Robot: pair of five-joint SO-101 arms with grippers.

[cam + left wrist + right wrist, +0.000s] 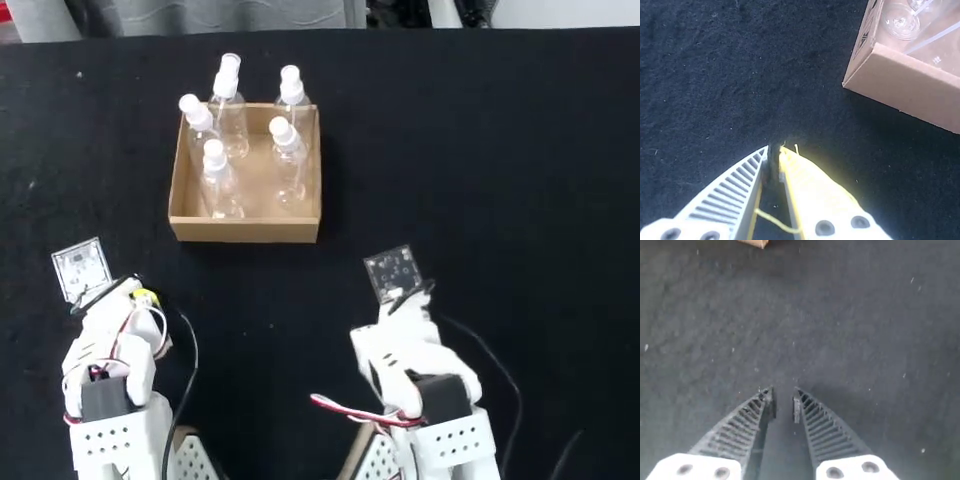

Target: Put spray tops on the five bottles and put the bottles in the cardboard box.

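The box (245,228) sits on the black worktop (480,150), towards the far side and left of centre. Five clear bottles (290,165) stand upright inside it, close together, three along the left wall and two on the right. Each wears a white spray top (213,152). The two at the back rise above the far wall.

Both arms are folded back at the near edge, well apart from the box. The left arm (110,350) is below the box's left corner and the right arm (410,350) is off to its right. The left gripper (774,150) hangs over bare worktop near a box corner, jaws closed on nothing. The right gripper (783,396) is also over bare worktop, its jaws drawn in to a thin slit and empty
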